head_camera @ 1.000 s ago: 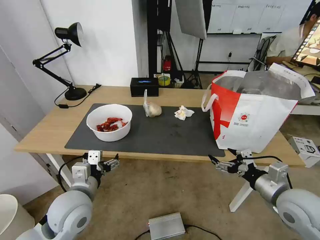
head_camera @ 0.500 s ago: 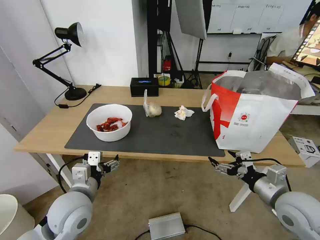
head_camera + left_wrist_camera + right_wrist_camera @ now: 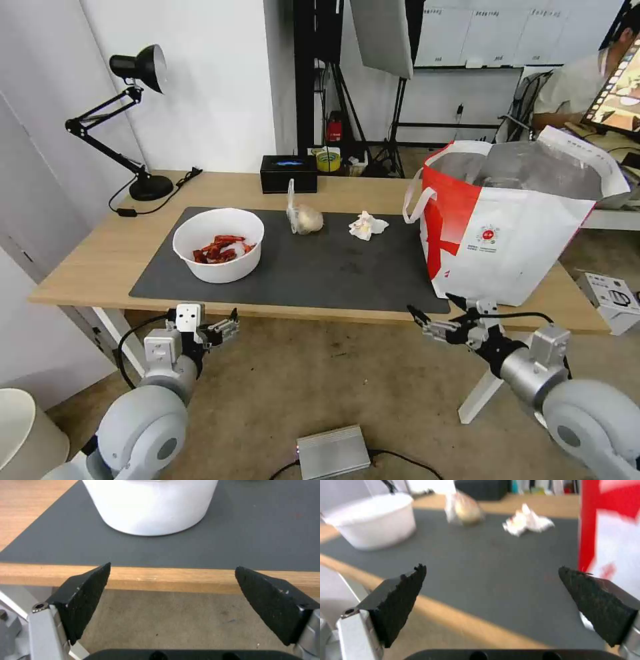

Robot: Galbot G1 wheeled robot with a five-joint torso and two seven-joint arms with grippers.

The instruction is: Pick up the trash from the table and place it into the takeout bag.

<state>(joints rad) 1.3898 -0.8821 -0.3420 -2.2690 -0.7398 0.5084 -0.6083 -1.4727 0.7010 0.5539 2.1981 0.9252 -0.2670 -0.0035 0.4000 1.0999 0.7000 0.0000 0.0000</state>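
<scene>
A crumpled tissue [image 3: 367,225] (light, soft, likely best pinched at its raised folds) lies on the table's [image 3: 100,257] grey mat [image 3: 333,270], between a knotted bag [image 3: 303,217] and the takeout bag [image 3: 513,227]. The right gripper [image 3: 437,319] hangs spread wide at the near table edge, above table height; the left gripper [image 3: 223,327], equally spread, faces the bowl [image 3: 218,244].

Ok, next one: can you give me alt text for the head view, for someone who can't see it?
A white bowl of red scraps, a small knotted bag and a crumpled tissue lie on a dark mat on a wooden table, with a white-and-red takeout bag standing open at its right end. Both grippers, left and right, hang open at the near edge, above table height.
</scene>
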